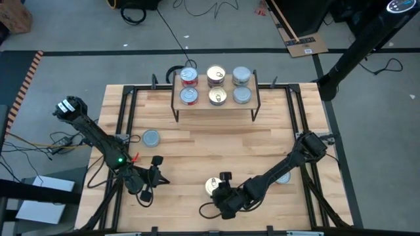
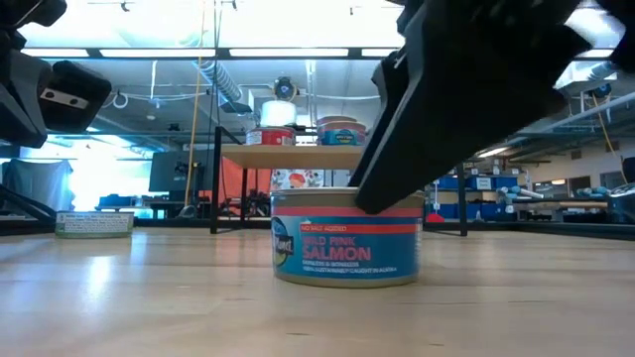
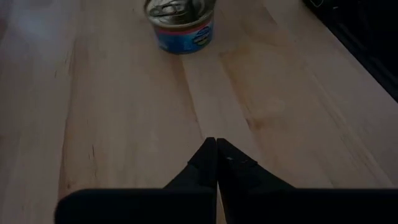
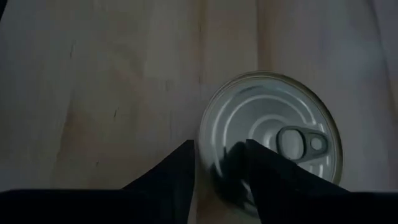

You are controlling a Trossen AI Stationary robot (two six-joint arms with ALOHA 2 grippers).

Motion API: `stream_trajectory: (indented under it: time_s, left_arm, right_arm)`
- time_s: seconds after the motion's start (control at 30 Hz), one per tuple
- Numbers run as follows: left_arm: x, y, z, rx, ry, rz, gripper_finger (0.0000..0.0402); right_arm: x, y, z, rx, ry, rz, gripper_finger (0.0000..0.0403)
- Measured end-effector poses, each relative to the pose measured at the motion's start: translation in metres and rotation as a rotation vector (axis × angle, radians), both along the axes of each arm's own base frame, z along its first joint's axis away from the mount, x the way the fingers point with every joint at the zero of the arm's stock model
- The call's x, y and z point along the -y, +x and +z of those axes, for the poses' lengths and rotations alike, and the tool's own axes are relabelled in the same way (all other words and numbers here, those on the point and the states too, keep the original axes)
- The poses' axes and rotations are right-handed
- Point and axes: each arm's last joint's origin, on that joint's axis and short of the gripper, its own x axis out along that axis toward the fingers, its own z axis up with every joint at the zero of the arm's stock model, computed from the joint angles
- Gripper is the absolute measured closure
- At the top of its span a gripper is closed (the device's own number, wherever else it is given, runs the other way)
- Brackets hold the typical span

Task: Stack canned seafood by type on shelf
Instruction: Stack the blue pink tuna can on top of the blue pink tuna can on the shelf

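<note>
A blue-and-red salmon tin with a silver pull-tab top stands on its base near the table's near edge. My right gripper hovers over it, open, with one finger beyond the rim and one above the lid. My left gripper is shut and low over the table, to the left of this tin, pointing at it. The wooden shelf at the far side carries two red, two gold-topped and two bluish tins. My right gripper comes at the tin from above, slanting from the right. One fingertip meets the outline of the lid's rim in the low view. I cannot tell whether it touches. The tin stands upright on the table.
A bluish-topped tin stands alone left of centre, also in the low view. Another tin shows partly under my right arm. Black frame rails run along the table's sides. Bare wood lies between the shelf and the arms.
</note>
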Motion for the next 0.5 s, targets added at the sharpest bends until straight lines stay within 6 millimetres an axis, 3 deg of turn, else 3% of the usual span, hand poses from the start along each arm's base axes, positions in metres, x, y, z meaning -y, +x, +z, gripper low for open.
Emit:
stream_trajectory:
  time_s: [0.17,0.43,0.5]
  left_arm:
    - [0.000,0.000,0.001,0.006,-0.006,0.000,0.0394]
    - [0.005,0.005,0.009,0.086,-0.086,-0.002,0.0394]
    - [0.006,0.006,0.012,0.112,-0.095,-0.011,0.0394]
  right_arm:
    - [0.002,0.000,0.000,-0.007,-0.022,0.020,0.0279]
    - [0.007,0.004,0.001,-0.032,-0.041,0.075,0.0389]
    - [0.007,0.005,0.003,-0.038,-0.061,0.110,0.0395]
